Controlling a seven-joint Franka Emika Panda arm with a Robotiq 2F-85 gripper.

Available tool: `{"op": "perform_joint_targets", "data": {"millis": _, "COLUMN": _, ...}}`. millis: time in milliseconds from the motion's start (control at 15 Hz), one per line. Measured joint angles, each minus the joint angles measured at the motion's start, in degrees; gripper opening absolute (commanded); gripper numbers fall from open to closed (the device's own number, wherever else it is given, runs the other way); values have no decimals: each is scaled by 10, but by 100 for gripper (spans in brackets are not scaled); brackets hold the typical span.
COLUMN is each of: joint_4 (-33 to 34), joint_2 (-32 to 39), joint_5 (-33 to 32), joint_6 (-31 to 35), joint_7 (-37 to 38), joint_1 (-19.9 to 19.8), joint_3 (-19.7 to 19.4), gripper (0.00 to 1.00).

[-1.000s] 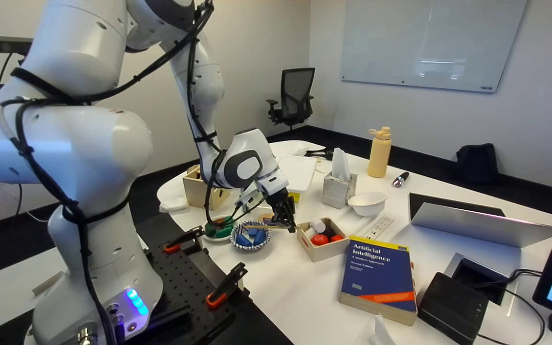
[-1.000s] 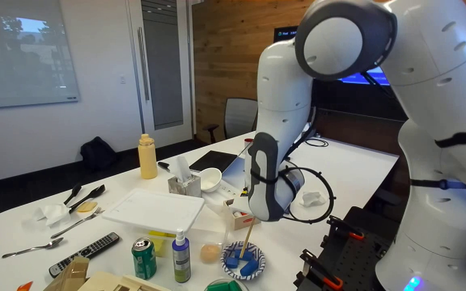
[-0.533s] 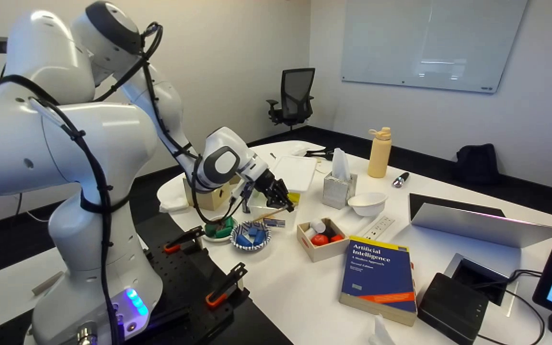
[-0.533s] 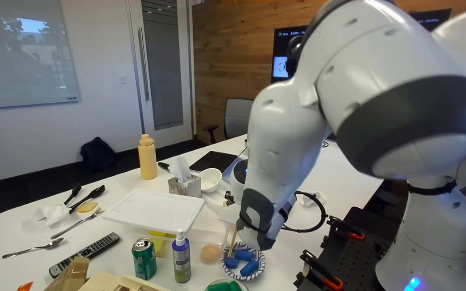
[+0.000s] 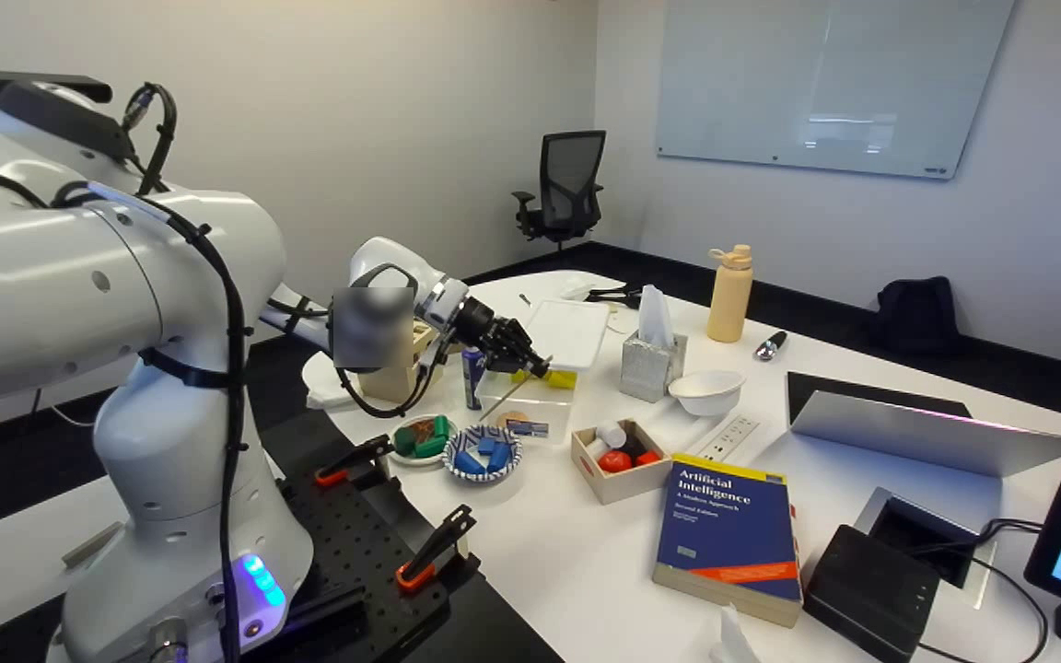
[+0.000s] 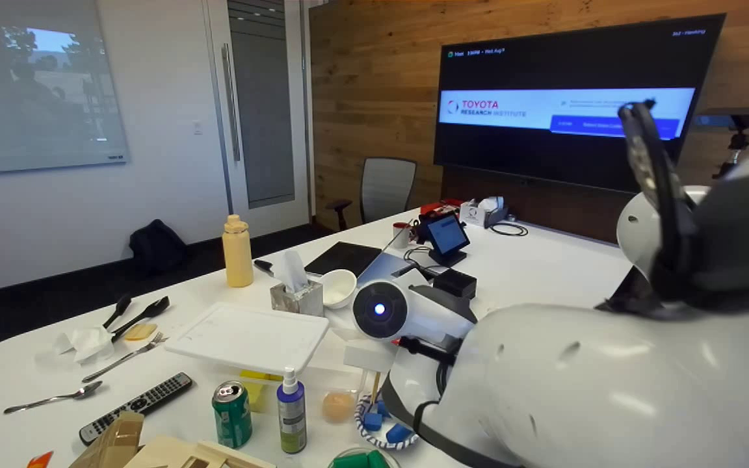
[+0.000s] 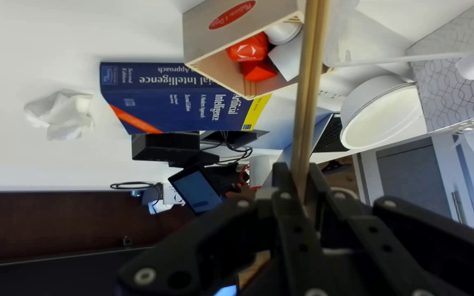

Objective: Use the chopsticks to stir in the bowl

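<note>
The small blue-and-white patterned bowl (image 5: 486,476) stands on the table with several blue blocks (image 5: 496,456) in it. In an exterior view the bowl (image 6: 360,422) is partly hidden by my arm. My gripper (image 5: 542,366) is shut on the wooden chopsticks (image 5: 503,399), above and beyond the bowl. The chopsticks tilt down toward the bowl, their lower end near its far rim; I cannot tell if it touches. In an exterior view the chopsticks (image 6: 375,389) overlap the bowl. In the wrist view the chopsticks (image 7: 309,82) lie between my fingertips (image 7: 300,179); the bowl is out of view.
A plate with green blocks (image 5: 439,447) sits beside the bowl. A wooden box (image 5: 627,485) with red blocks, a blue book (image 5: 728,525), a white bowl (image 5: 707,394) and a tissue box (image 5: 652,366) stand around. A lidded container (image 6: 251,338), spray bottle (image 6: 292,416) and can (image 6: 231,416) are near.
My arm has folded down and swung over. The gripper has risen and moved away from the bowl toward the white lid. The chopsticks now tilt more steeply and have shifted off the bowl's middle.
</note>
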Motion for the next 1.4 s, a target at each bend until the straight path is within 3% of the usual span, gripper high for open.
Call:
{"op": "perform_joint_targets", "data": {"millis": 200, "joint_4": 2, "joint_2": 32, "joint_5": -51, "joint_6": -61, "joint_7": 55, "joint_1": 42, "joint_3": 1, "gripper": 3}}
{"op": "perform_joint_targets", "data": {"millis": 467, "joint_4": 5, "joint_2": 41, "joint_5": -112, "joint_6": -80, "joint_7": 97, "joint_1": 42, "joint_3": 2, "gripper": 3}}
{"op": "perform_joint_targets", "data": {"millis": 867, "joint_4": 39, "joint_2": 46, "joint_5": -180, "joint_6": -84, "joint_7": 139, "joint_1": 1, "joint_3": 22, "gripper": 3}}
{"op": "perform_joint_targets", "data": {"millis": 1400, "joint_4": 87, "joint_2": 52, "joint_5": -224, "joint_6": -91, "joint_7": 148, "joint_1": -55, "joint_3": 34, "gripper": 3}}
